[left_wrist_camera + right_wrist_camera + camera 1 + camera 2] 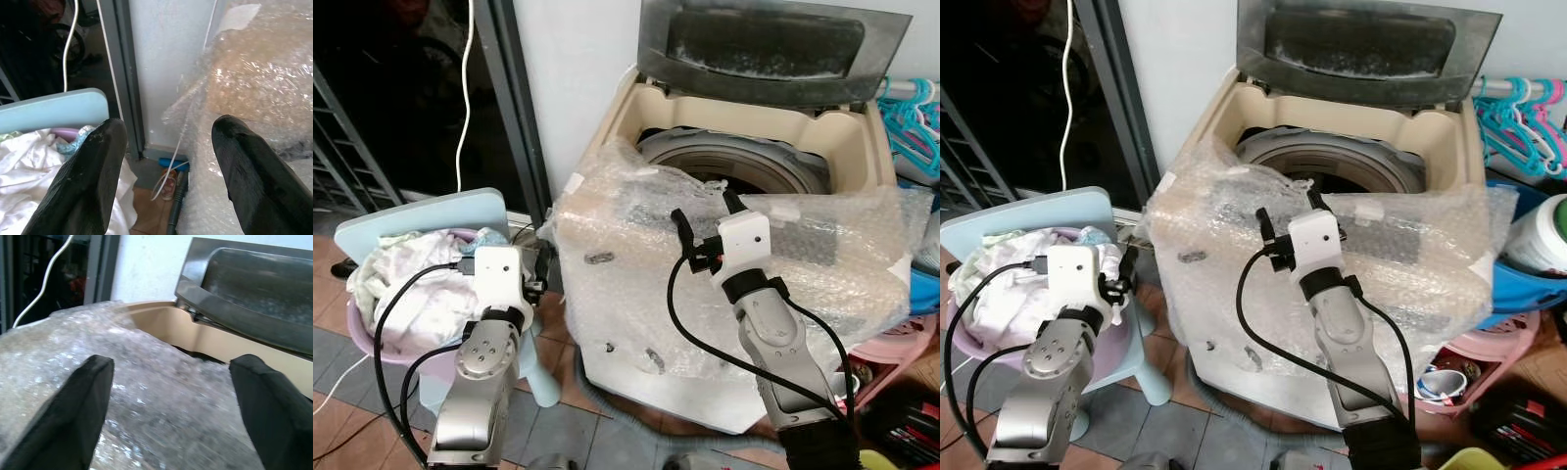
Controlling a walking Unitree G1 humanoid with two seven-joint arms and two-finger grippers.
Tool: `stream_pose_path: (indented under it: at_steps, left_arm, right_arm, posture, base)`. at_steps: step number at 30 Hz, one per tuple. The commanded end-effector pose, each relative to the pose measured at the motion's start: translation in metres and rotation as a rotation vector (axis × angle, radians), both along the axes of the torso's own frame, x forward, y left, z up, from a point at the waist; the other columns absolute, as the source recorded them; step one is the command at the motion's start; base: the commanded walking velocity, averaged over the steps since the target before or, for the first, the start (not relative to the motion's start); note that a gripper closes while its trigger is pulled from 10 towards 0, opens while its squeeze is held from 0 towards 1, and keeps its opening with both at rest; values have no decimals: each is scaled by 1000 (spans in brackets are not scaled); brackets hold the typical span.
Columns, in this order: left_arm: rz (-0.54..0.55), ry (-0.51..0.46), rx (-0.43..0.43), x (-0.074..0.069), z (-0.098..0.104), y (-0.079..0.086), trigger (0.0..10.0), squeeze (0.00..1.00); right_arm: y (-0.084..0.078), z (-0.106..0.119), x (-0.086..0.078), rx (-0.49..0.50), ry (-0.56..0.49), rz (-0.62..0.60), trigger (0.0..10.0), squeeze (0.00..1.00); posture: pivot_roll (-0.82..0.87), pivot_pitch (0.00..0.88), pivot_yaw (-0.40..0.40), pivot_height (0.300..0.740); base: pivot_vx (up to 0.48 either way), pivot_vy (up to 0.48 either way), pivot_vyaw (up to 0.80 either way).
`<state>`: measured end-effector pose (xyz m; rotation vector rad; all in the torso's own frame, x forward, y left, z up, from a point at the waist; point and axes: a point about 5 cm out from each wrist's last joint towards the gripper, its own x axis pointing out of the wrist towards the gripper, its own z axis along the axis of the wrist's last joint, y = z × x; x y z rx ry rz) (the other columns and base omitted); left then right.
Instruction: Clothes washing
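1. White wall (578, 78) and a dark doorway back a tiled floor (558, 421) on which a top-loading washing machine (744, 127) stands.
2. Washing machine: lid (764, 44) raised; front and top edge draped in bubble wrap (626, 284); drum (734, 166) visible behind the wrap.
3. Laundry basket (372, 338), lilac, left of the machine, in front of a pale blue chair back (421, 217); it holds white clothes (411, 284).
4. Left gripper (166, 147): fingers apart, empty, between the basket and the machine.
5. Right gripper (168, 382): fingers spread wide, empty, raised over the wrapped front edge.
6. Plastic hangers (911, 108), turquoise and pink, to the machine's right.
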<state>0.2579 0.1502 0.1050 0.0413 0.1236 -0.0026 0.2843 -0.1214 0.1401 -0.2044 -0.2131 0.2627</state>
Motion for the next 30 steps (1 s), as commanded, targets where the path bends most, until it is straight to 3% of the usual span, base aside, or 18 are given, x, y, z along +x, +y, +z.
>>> stream_pose_path:
  at_steps: [1,2,3,4,5,6,12,15,19,22,27,29,30]
  left_arm:
    - [1,16,16,1,-3,3,10000,0]
    - [0,15,16,1,-3,2,10000,0]
    - [-5,12,17,1,-3,1,10000,0]
    - [-6,11,17,1,-3,1,10000,0]
    - [-6,11,17,2,-3,1,10000,0]
    - [-6,11,17,2,-2,1,10000,0]
    - [-13,15,29,3,-3,2,10000,0]
    - [-21,18,25,5,-3,0,10000,0]
    - [-22,15,31,6,-3,-1,10000,0]
    - [20,-10,60,7,-2,4,10000,0]
    - [42,-41,52,5,0,9,10000,0]
    - [48,-52,59,5,1,9,10000,0]
    - [54,-70,63,4,2,9,10000,0]
  right_arm:
    - [3,6,0,0,-31,10,10000,992]
    - [2,4,0,-5,-29,8,10000,992]
    - [2,-2,-3,-44,-34,13,10000,686]
    - [2,-7,-5,-64,-34,12,10000,502]
    - [2,-11,-7,-71,-27,8,10000,204]
    - [2,-16,-8,-74,-14,1,10000,16]
    - [-1,-23,-10,-55,6,-61,10000,0]
    - [0,-22,-11,-141,-30,-84,10000,0]
    - [-5,-25,-9,-128,-4,-111,10000,0]
    - [-4,-25,-8,-179,12,-97,10000,0]
    - [-13,-28,-2,-48,145,-124,10000,0]
    - [-10,-27,0,43,180,-121,10000,0]
    - [-6,-25,2,144,212,-115,10000,0]
  posture:
    - [-26,0,33,740]
    - [-26,0,33,740]
    - [-26,0,33,740]
    - [-25,0,33,740]
    - [-24,0,34,740]
    - [-23,0,35,740]
    - [-28,0,47,740]
    - [-35,0,52,740]
    - [-34,0,52,740]
    - [-31,0,48,740]
    - [-17,0,34,740]
    - [-17,0,33,740]
    - [-18,0,32,740]
  base:
    - [0,442,0]
    - [0,442,0]
    - [0,442,0]
    - [0,439,0]
    - [0,442,0]
    - [0,439,0]
    - [0,439,0]
    - [0,442,0]
    - [0,441,0]
    - [0,442,0]
    - [0,421,0]
    - [0,0,0]
    - [0,0,0]
